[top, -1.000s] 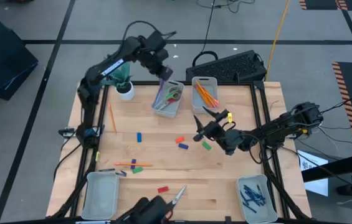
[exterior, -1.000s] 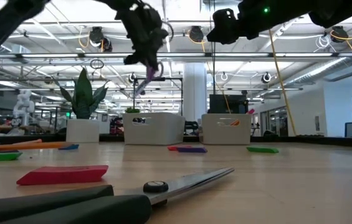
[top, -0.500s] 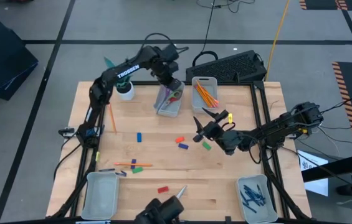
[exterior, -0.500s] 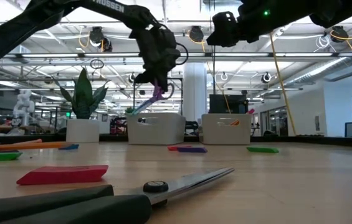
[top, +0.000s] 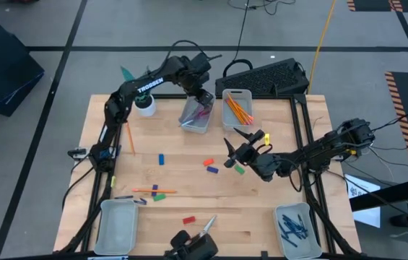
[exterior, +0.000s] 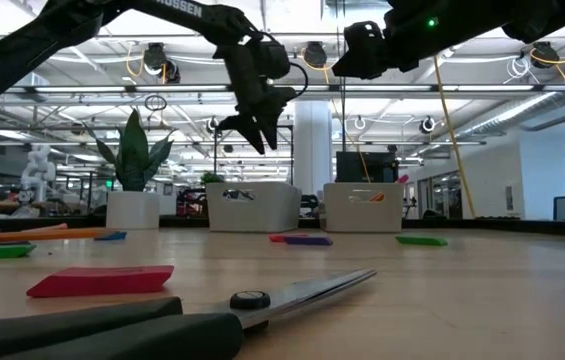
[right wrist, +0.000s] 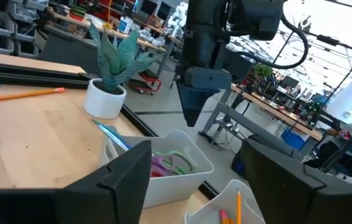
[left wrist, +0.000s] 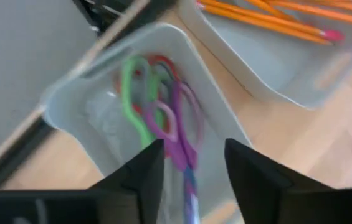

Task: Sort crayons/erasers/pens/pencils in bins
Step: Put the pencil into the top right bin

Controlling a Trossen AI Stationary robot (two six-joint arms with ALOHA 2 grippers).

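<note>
Left gripper [top: 202, 96], jaws spread and empty, hovering over scissors bin [top: 193, 115]; right gripper [top: 234, 149], jaws wide, hanging above green eraser [top: 239, 169] on counter — waiting well clear of the counter, pointing level.

Grey floor [top: 37, 22] (taped lines), bright ceiling lights [exterior: 162, 62].

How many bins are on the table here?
4. One bin at the far edge holds scissors, a second right beside it holds pencils, a third sits at the near left corner, and a fourth at the near right holds pens.
</note>
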